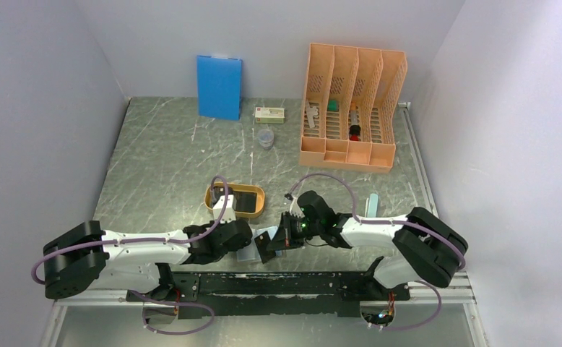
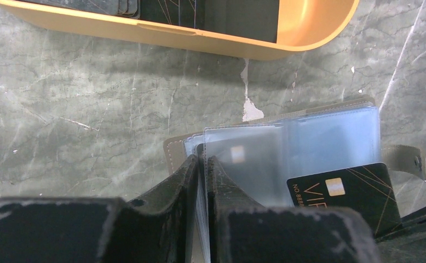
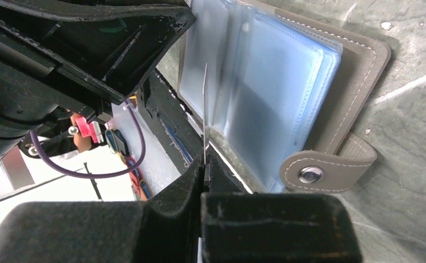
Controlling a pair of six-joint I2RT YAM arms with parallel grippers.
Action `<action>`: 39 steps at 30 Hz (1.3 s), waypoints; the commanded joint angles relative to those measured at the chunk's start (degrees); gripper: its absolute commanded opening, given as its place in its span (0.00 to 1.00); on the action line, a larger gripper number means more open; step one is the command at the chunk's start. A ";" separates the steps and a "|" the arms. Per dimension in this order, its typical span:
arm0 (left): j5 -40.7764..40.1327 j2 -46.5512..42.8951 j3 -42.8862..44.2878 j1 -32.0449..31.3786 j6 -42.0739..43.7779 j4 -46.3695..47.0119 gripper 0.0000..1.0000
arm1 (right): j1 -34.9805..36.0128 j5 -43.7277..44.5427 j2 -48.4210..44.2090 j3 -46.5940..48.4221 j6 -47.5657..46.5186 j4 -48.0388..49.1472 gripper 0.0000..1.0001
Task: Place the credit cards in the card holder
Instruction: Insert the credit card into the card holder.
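A: What surface and room have you got?

B: You're on a dark, marble-veined worktop (image 1: 162, 159) boxed in by pale walls (image 1: 40, 108). A blue board (image 1: 219, 87) and an orange file rack (image 1: 350, 108) stand at the back. An orange tray (image 2: 145, 27) near the middle holds dark credit cards (image 2: 243, 16).

A: And the card holder?

B: The card holder (image 3: 353, 82) lies open at the near edge between your arms, with its pale blue pockets up and its snap tab (image 3: 320, 170) towards your right arm. Your left pincer (image 2: 202, 170) is narrowed onto one clear pocket leaf. Your right pincer (image 3: 204, 164) is clamped on a black credit card (image 2: 358, 192). Its long axis runs crosswise to the fingers and its far edge meets the pockets. Whether it's inside a pocket, you cannot tell.
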 commanded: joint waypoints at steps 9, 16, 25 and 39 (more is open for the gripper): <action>3.24 0.31 -2.71 0.29 -0.12 -5.47 0.15 | -0.34 2.05 -0.76 -1.42 0.66 0.88 0.00; 3.43 0.11 -2.75 0.29 -0.12 -5.39 0.15 | -0.25 -0.09 2.14 -2.10 1.51 4.94 0.00; 4.03 0.11 -2.90 0.29 -0.22 -4.69 0.15 | -0.09 -1.78 4.21 -1.15 1.61 6.35 0.00; 4.82 0.05 -2.61 0.29 -0.04 -4.71 0.15 | -0.03 1.61 8.48 -0.44 5.44 12.70 0.00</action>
